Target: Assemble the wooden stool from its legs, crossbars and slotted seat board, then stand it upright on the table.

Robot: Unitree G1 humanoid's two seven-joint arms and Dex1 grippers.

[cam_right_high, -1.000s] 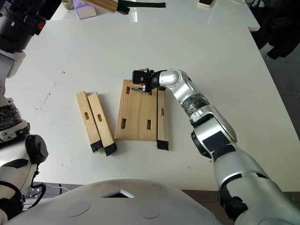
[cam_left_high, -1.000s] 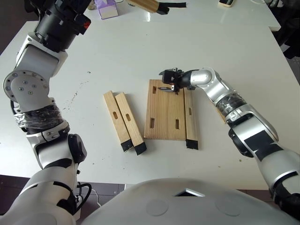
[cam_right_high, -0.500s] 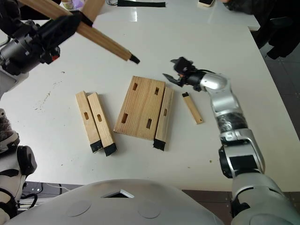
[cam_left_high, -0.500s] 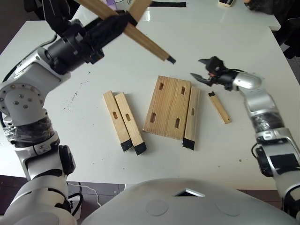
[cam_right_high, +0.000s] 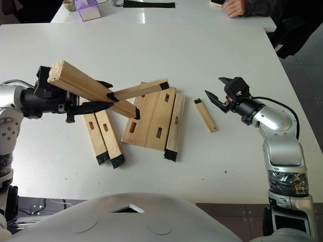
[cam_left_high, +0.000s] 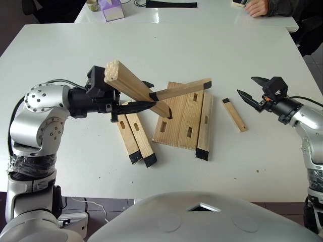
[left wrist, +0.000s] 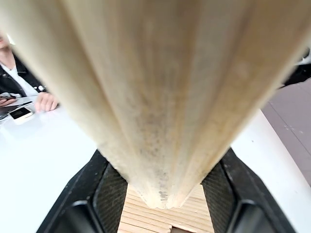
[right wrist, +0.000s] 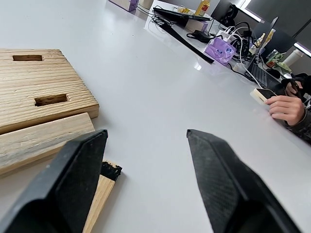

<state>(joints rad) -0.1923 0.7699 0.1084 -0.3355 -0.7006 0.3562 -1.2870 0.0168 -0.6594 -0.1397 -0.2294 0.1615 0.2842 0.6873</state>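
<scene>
Three legs (cam_left_high: 125, 130) (cam_left_high: 140, 133) (cam_left_high: 204, 126) lie by one seat board (cam_left_high: 177, 126); left claw (cam_left_high: 132, 103) clamps a fourth leg (cam_left_high: 132, 84), right claw (cam_left_high: 246, 85) spread.

The table (cam_left_high: 252, 166) is seen from above its near edge in both head views, almost wholly shared. Wrist views are taken close: left against a leg (left wrist: 155, 97), right facing across the open table, the seat board (right wrist: 53, 82) at its left edge.

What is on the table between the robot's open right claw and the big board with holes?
A short wooden stick with a black tip lies there, and a longer leg lies along the board's edge, as the eye views show.
</scene>
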